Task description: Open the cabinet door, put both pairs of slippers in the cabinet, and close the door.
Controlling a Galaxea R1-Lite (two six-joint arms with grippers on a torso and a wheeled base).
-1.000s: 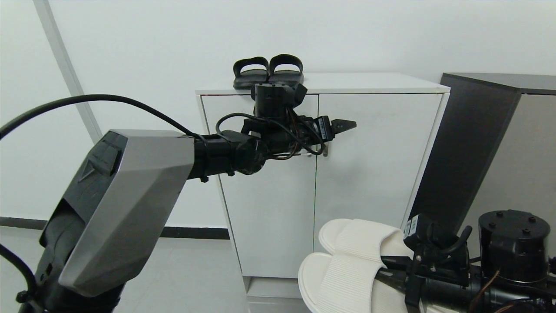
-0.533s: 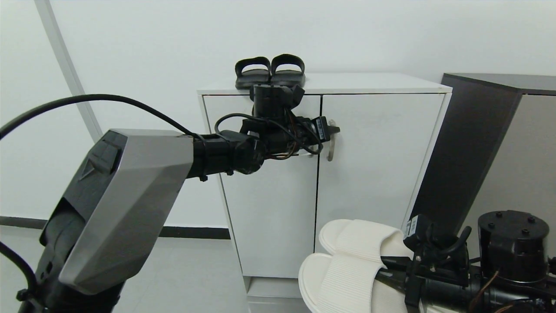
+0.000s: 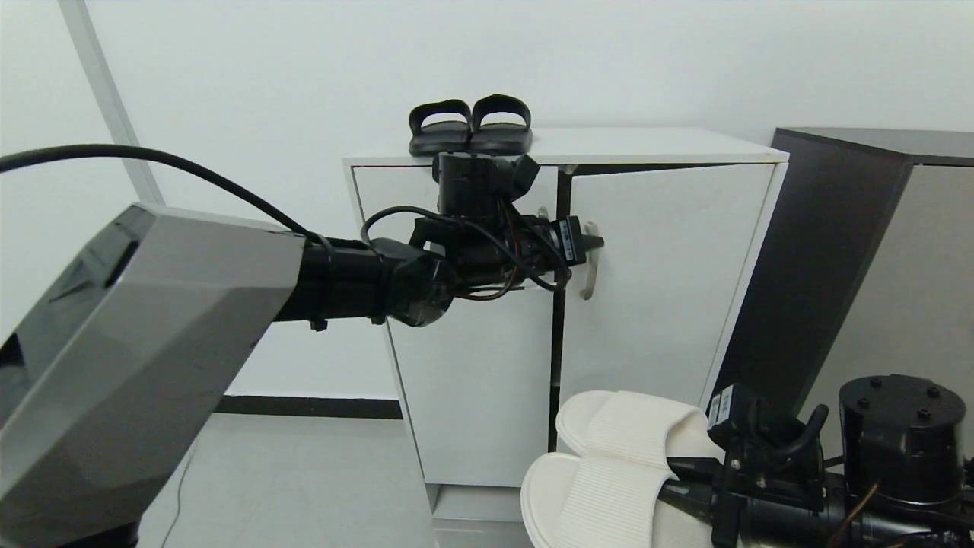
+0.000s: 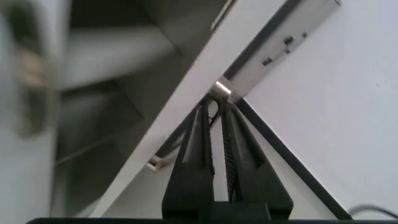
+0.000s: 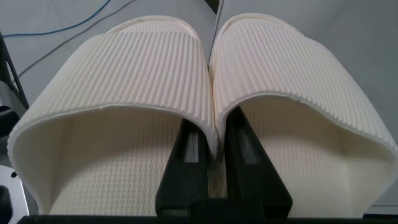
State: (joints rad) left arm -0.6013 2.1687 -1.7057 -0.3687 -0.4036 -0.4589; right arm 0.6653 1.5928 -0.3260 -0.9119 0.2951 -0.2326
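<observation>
Two claws grip: our left claw (image 3: 592, 242) pinches what seems the handle (image 3: 589, 275) of the ajar door (image 3: 662, 274), our right claw (image 5: 214, 144) the cream slippers (image 5: 134, 71).

This looks like a bare test room staged as a home entry. A white cabinet (image 3: 472, 380) stands against a plain wall (image 3: 266, 68) with a black skirting strip (image 3: 319, 407), on a smooth grey floor (image 3: 304, 479). Black slippers (image 3: 469, 127) sit on top of it, a dark cabinet (image 3: 822, 251) stands just beside it, and a loose cable (image 5: 68, 28) lies on the floor.
</observation>
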